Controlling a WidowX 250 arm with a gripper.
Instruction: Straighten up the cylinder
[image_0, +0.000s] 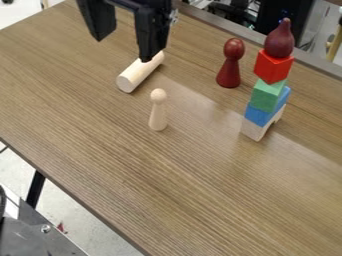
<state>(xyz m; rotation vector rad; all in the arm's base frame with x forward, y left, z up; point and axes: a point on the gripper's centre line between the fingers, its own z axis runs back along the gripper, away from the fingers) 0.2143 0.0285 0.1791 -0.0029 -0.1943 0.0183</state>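
The black gripper (123, 49) hangs at the upper left of the camera view, its two fingers spread wide apart with nothing between them. A pale wooden cylinder (139, 74) lies on its side on the table, its near end toward the lower left. Its far end is just below and behind the right-hand finger, which partly overlaps it in the view. Whether that finger touches the cylinder, I cannot tell.
A pale peg figure (157, 111) stands in front of the cylinder. To the right stand a dark red peg figure (230, 65) and a stack of blocks (268, 95) topped by a dark red onion-shaped piece (279, 40). The wooden table (194, 185) has a left front edge.
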